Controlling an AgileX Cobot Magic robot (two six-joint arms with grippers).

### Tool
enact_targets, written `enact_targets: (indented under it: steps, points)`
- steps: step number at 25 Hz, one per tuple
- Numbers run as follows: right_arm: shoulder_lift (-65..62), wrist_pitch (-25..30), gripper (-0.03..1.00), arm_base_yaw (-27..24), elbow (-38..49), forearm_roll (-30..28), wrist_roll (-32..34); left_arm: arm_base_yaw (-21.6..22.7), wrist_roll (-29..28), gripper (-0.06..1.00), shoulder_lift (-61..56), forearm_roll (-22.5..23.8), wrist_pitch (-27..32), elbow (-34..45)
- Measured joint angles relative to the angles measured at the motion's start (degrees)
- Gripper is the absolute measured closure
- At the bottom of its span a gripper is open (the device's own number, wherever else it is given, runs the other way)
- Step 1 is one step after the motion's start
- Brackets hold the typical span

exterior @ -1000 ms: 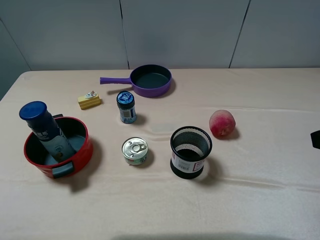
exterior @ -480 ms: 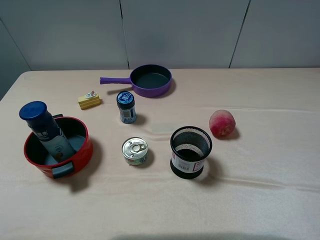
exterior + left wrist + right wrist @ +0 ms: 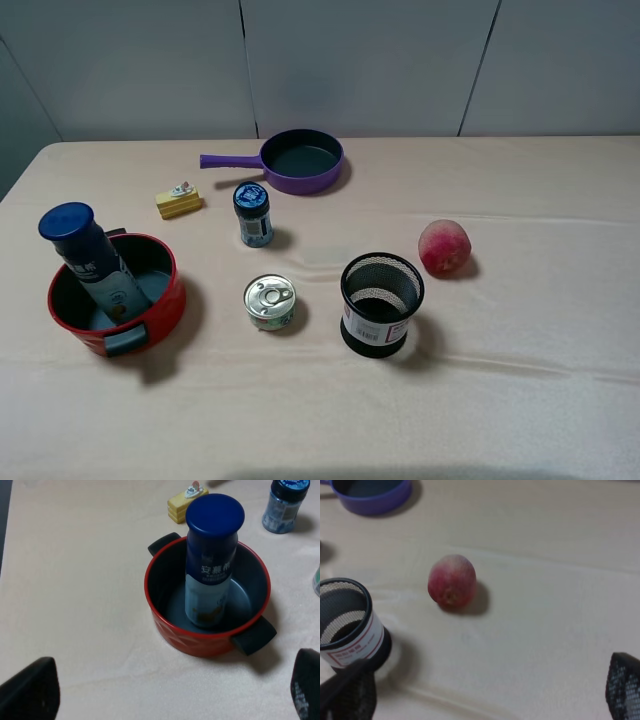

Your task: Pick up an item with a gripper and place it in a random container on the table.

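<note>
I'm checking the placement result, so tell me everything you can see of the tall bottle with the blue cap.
The bottle is a tall cylinder with a wide dark blue cap, a dark blue upper band carrying white print, and a pale lower body with a small orange picture near the base. It looks like plastic. It stands inside the red pot, its base on the pot's grey floor, leaning slightly, rising well above the rim. In the high view it sits toward the pot's left side. No hand touches it.
</note>
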Motion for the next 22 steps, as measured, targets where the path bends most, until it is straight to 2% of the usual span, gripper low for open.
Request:
enact_targets:
  steps: [7, 12, 22]
  points:
    - [-7.04, 3.00, 0.27, 0.00, 1.32, -0.08, 0.00, 0.00, 0.00, 0.02, 0.00, 0.00, 0.00, 0.00]
    - [-11.76, 3.26, 0.27, 0.00, 1.44, -0.14, 0.00, 0.00, 0.00, 0.02, 0.00, 0.00, 0.00, 0.00]
    - [-12.11, 3.37, 0.27, 0.00, 1.44, -0.03, -0.41, 0.00, 0.00, 0.02, 0.00, 0.00, 0.00, 0.00]
